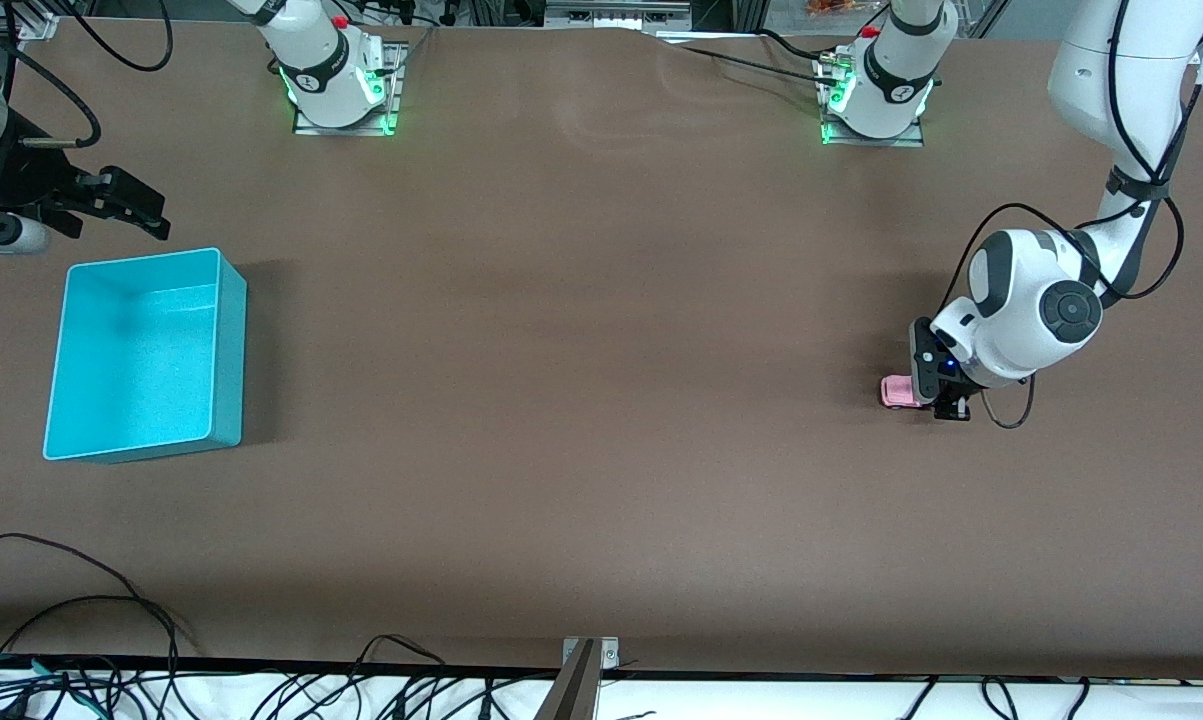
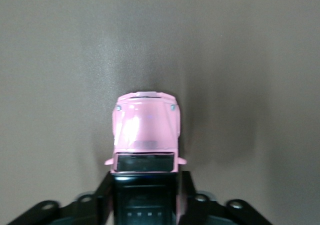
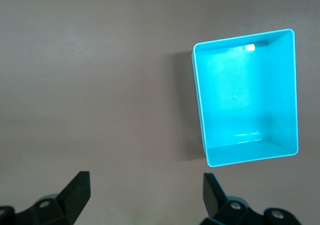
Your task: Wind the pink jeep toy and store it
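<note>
Left arm bending down low, left end effector [image 1: 946, 398] clenching pink jeep toy [image 1: 898, 391] at black rear, toy sitting on tabletop [image 1: 581, 400] at left arm's end. Front camera hiding grip under wrist; left wrist view showing fingers [image 2: 102, 195] pinching sides. Right end effector [image 3: 145, 190] hanging released, waiting above tabletop beside teal bin [image 1: 223, 300].

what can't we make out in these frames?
- Front view: most of the pink jeep toy is hidden by the left tool.
- Left wrist view: the jeep's black rear is cut off by the picture's edge, its wheels under the body.
- Front view: the right tool shows, its arm cut off.
</note>
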